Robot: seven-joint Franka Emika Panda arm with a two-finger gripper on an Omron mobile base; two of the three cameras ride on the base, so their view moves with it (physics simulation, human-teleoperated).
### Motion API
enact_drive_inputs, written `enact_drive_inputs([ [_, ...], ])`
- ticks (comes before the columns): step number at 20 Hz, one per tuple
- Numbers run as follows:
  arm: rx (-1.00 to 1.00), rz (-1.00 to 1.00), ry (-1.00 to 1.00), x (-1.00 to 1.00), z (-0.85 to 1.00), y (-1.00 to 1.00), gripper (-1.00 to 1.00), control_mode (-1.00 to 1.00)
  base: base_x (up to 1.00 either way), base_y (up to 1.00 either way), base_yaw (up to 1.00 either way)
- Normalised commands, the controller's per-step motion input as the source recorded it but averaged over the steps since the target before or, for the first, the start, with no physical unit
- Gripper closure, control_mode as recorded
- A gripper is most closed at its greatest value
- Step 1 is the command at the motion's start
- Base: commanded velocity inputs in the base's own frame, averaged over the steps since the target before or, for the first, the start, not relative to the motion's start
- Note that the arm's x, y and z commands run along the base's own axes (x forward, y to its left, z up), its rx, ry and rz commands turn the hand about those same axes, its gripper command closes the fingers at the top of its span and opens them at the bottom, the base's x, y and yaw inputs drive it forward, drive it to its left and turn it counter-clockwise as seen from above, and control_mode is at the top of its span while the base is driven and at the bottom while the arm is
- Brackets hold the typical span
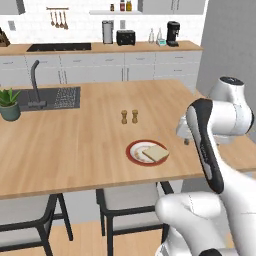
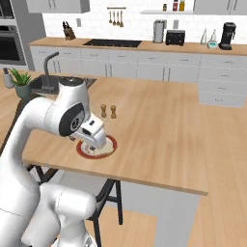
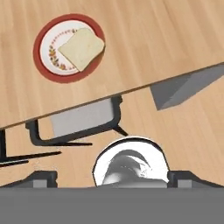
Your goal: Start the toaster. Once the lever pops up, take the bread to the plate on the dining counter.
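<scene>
Bread (image 3: 82, 48) lies flat on the plate (image 3: 47, 72), overhanging the rim on one side, near the counter (image 1: 75, 145) edge. You've got the gripper (image 3: 112, 177) well clear of it, raised off the counter edge, jaws wide, holding nothing. Toaster (image 1: 125, 37) sits on the far worktop (image 1: 100, 48).

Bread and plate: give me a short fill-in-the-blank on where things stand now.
1. The bread lies on the ____, overhanging its red rim.
2. The plate sits on the dining counter near two small ____ shakers.
3. The toaster stands on the far worktop beside a tall ____ canister.
4. The fingers are ____ and hold nothing.

Missing words: plate; wooden; silver; open
</scene>
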Motion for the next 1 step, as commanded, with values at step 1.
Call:
enact_drive_inputs([
  [1,0.0,-0.02,0.0,-0.94,0.0,0.0,-1.0,-1.0,0.0,0.0,0.0],
])
